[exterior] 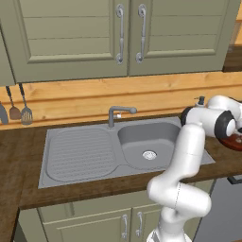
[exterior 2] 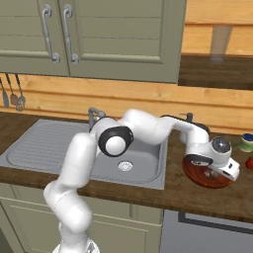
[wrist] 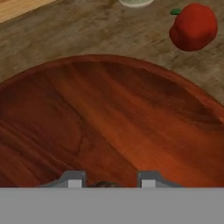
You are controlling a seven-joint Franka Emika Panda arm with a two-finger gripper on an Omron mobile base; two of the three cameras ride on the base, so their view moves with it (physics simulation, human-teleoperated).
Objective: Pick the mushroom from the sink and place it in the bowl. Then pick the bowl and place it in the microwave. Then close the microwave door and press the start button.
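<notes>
Looking from the left base view, you see the sink [exterior: 124,151] set in the dark wooden desk [exterior: 14,165], its basin bare, and a sliver of the bowl [exterior: 235,141] past the arm's elbow. From the right base view, your gripper [exterior 2: 213,174] hangs low over the bowl [exterior 2: 197,176] on the desk, right of the sink [exterior 2: 74,148]. From the hand view, the jaws [wrist: 108,180] stand apart, a dark lump, the mushroom [wrist: 103,184], between them; whether they pinch it you cannot tell. A red pepper [wrist: 194,26] lies beyond the bowl [wrist: 113,118].
</notes>
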